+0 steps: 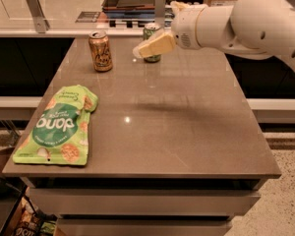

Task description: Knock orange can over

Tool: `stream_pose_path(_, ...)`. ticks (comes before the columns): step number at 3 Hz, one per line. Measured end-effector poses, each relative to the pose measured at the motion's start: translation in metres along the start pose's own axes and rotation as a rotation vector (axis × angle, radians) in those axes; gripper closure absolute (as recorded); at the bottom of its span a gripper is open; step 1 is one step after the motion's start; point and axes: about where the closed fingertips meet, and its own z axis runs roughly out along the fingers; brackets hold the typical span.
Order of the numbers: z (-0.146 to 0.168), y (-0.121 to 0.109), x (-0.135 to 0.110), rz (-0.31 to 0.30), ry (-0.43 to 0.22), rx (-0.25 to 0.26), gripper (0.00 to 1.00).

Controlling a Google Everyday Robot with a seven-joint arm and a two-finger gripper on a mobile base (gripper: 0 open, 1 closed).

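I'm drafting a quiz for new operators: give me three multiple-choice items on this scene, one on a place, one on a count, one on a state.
1. Where is the robot's cream claw? A) partly covering the small green metal can B) on the floor C) inside a drawer
2. How many cans stand on the grey-brown table? A) one B) two C) three
3. The small orange-copper metal can is: A) toppled B) upright C) crushed
Key: 1A, the claw overlaps the green can; 2B, one orange, one green; 3B, its silver top faces up.
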Motion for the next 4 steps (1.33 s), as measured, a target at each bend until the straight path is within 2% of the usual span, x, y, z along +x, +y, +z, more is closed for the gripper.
stream_pose_path(1,0.035,0.010,-0.009,0.023,-0.087,0.013,0.00)
stream_pose_path(2,0.035,0.010,-0.009,0.023,-0.087,0.013,0.00)
stream_pose_path(4,0.085,0.022,0.014,0.108,-0.119,-0.083,0.00)
